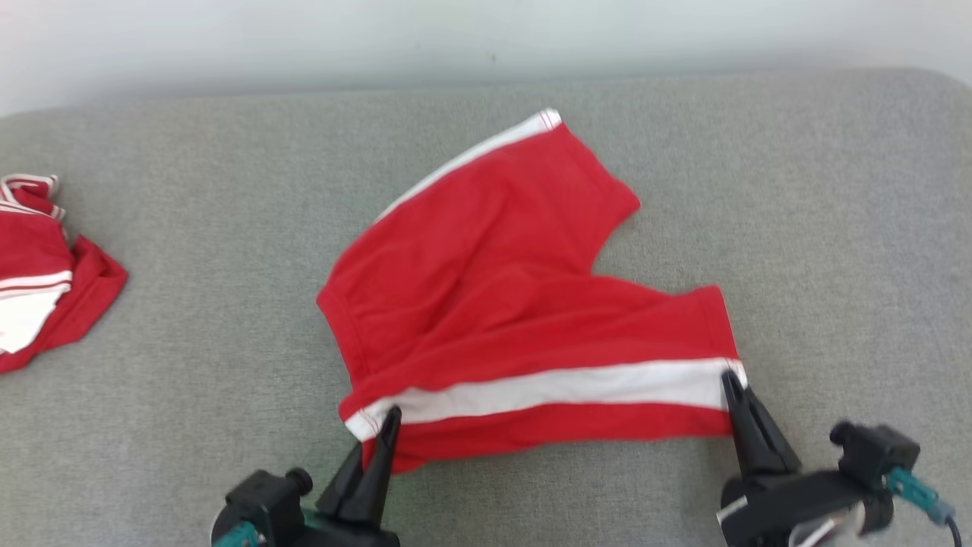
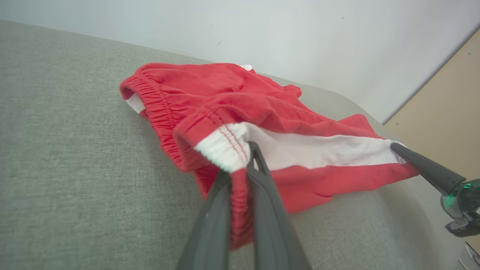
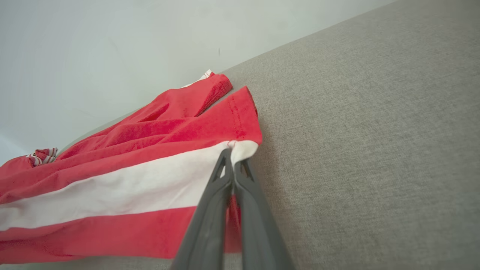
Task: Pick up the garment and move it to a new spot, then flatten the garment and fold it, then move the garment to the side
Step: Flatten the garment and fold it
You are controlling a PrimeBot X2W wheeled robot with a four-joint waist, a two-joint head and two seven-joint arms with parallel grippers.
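Shorts are what we are working with, red ones with a white stripe down the side. They lie spread out just past our fingertips, and the near edge seems lifted a little between our two grippers. Our left gripper is pinched tight on the stretchy waistband, right at one end of the stripe. Our right gripper is pinched tight on the leg hem, at the other end of the same stripe. The stripe runs nearly straight from one gripper to the other.

We think the shorts are soft and light. They will bend, sag and bunch up, and they will not break. The thick seams at the corners look like the best places to hold, since thin cloth could slip out.

Under the shorts is a grey cushion. Off to the outer side of our left gripper, well apart from it, a pile of red and white clothes lies on the same cushion. Beyond it all is a pale wall.
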